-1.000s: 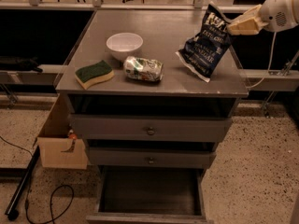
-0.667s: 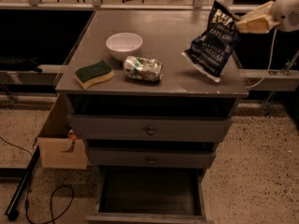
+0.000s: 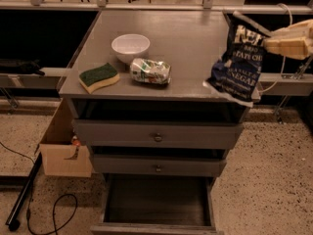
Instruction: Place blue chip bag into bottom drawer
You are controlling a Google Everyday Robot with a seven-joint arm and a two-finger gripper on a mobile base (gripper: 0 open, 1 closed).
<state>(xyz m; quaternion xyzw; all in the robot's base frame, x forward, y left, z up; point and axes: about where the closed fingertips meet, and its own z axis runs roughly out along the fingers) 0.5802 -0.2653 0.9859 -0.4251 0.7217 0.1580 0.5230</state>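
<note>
The blue chip bag (image 3: pixel 238 63) is dark navy foil with white lettering. It hangs lifted over the right edge of the grey cabinet top (image 3: pixel 188 43). My gripper (image 3: pixel 265 42) comes in from the right with pale fingers (image 3: pixel 283 47) and is shut on the bag's upper right corner. The bottom drawer (image 3: pixel 157 201) is pulled open below, deep with a dark inside, well down and left of the bag.
A white bowl (image 3: pixel 130 47), a green-and-white shiny packet (image 3: pixel 150 71) and a green and yellow sponge (image 3: pixel 99 77) sit on the cabinet top. Two shallower drawers with knobs (image 3: pixel 158 137) are above the open one. A cardboard box (image 3: pixel 63 146) and cables lie at the left on the floor.
My gripper has carried the chip bag to the right and toward the front, from being held over the top to hanging over its right edge.
</note>
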